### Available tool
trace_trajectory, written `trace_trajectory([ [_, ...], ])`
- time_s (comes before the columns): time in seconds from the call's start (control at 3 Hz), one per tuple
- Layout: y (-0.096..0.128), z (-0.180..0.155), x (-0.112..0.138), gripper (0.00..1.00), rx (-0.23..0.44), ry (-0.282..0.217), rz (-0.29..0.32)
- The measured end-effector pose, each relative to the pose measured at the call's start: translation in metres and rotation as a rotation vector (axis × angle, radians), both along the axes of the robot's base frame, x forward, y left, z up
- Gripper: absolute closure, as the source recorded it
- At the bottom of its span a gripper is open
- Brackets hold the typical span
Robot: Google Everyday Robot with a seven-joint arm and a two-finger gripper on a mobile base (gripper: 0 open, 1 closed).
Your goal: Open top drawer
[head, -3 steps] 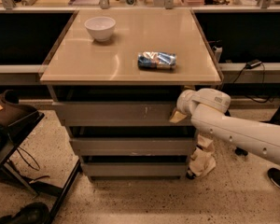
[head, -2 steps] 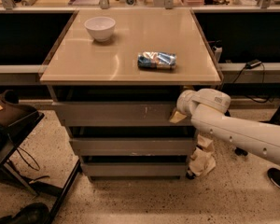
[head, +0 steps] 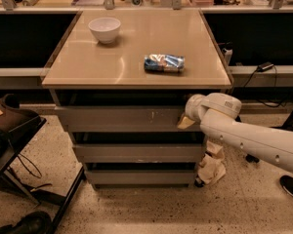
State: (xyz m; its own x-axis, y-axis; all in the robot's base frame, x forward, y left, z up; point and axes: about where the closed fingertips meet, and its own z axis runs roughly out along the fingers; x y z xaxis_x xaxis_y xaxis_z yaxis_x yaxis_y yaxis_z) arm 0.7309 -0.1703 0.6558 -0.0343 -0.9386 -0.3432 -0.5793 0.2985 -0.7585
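Table (head: 112, 65): beige top, centre of view, with a stack of three grey drawers under it.

Arm (head: 256, 141): white, enters from the right edge and slopes up and left. Its rounded wrist sits just off the table's front right corner, below the top.

Top drawer (head: 112, 119): the uppermost and tallest grey front, directly under the table top, with a dark gap between its upper edge and the top. Pale scratch marks (head: 154, 115) show right of centre. I can't make out from here whether the front stands proud of the frame.

Lower drawers: middle drawer (head: 136, 153) and bottom drawer (head: 136, 177), both plain grey.

Claw (head: 185, 122): at the right end of the top drawer's front, up against the panel just right of the scratches, at panel height. Only a tan tip shows past the wrist housing. I cannot tell if it is apart, together or gripping the panel edge.

On the table: white bowl (head: 105, 29) at the back left and a blue packet (head: 164, 63) right of centre, well apart from each other.

Floor: crumpled pale paper (head: 211, 167) beside the lower drawers' right side, under the arm.
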Motion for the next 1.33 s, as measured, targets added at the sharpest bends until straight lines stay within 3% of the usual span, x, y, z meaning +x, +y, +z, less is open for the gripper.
trace_trajectory([
  [0.33,0.000,0.000,0.000,0.87,0.000,0.000,0.000],
  [0.67,-0.006,-0.002,-0.014,1.00,-0.013,-0.005,-0.019],
  [1.0,-0.014,-0.007,-0.041,1.00,-0.030,0.002,-0.060],
  [1.33,-0.013,-0.002,-0.041,1.00,-0.030,0.002,-0.060],
])
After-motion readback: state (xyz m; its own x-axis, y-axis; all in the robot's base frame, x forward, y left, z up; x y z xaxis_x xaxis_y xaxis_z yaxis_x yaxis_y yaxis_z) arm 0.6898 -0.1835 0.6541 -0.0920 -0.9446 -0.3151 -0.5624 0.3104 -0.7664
